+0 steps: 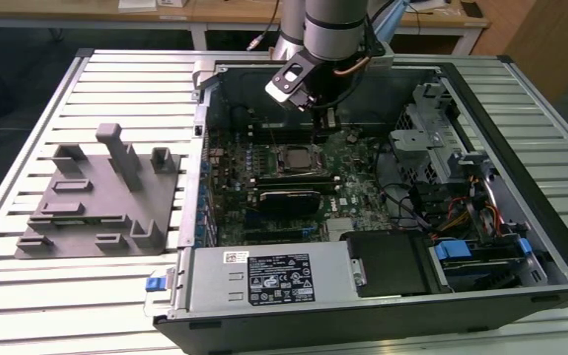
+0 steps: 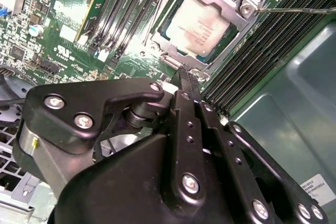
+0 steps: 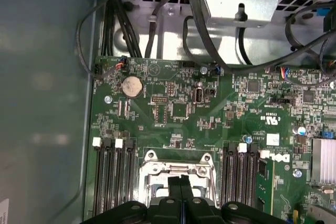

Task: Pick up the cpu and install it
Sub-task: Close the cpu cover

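Observation:
The cpu (image 2: 197, 27), a small square chip with a pale silvery top, lies flat inside the metal-rimmed socket frame (image 2: 239, 22) on the green motherboard (image 2: 79, 30). The exterior view shows the cpu (image 1: 296, 157) in the middle of the open computer case. My gripper (image 2: 187, 74) hangs just above the board beside the socket, its two black fingers pressed together and holding nothing. From the exterior view, the gripper (image 1: 322, 122) is over the rear part of the board, a little behind the socket. In the first wrist view the fingertips (image 3: 176, 183) cover part of the socket frame (image 3: 152, 157).
Black memory slots (image 2: 131, 9) flank the socket on both sides. A grey fixture (image 1: 97, 192) lies on the slatted table at the exterior view's left. The case holds a power supply (image 1: 274, 277), a drive cage (image 1: 432, 144) and loose cables (image 3: 157, 19).

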